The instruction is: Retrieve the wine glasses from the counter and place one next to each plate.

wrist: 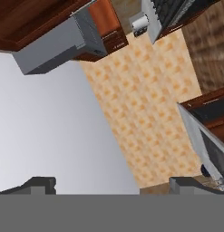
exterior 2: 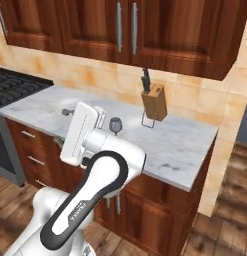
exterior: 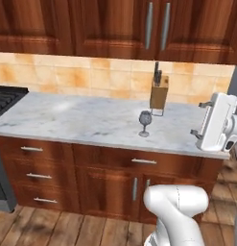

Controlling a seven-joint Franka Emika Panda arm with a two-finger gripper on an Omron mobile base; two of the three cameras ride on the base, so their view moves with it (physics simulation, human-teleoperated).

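claw (wrist: 111, 185): in the hand view the two dark tips sit far apart at the bottom, nothing between them, so it's spread wide and holding nothing. In the left base view the white hand (exterior: 217, 122) is raised at the right end of the desk, and I can't really make out the fingers there.

wine glass (exterior: 145, 123): standing upright on the desk, off to the left of the hand and well apart from it. Smoky and see-through, so the stem is hard to pick out. In the right base view only the bowl (exterior 2: 115, 124) peeks over the arm; stem and foot are hidden behind the white hand.

desk (exterior: 81, 120): white-grey marble top over reddish wood cabinets, tan tiles behind. Its right end is covered by the hand in the left base view.

knife block (exterior: 159, 92): wooden, dark handles sticking up, just behind the glass near the tiles, on a thin wire stand.

stove (exterior: 5, 99): cut off at the left edge, far from the claw.

hand view: rolled right over, looking at tiles, wall cabinets and a grey hood (wrist: 59, 43); stuff at the top edge is too small to tell.
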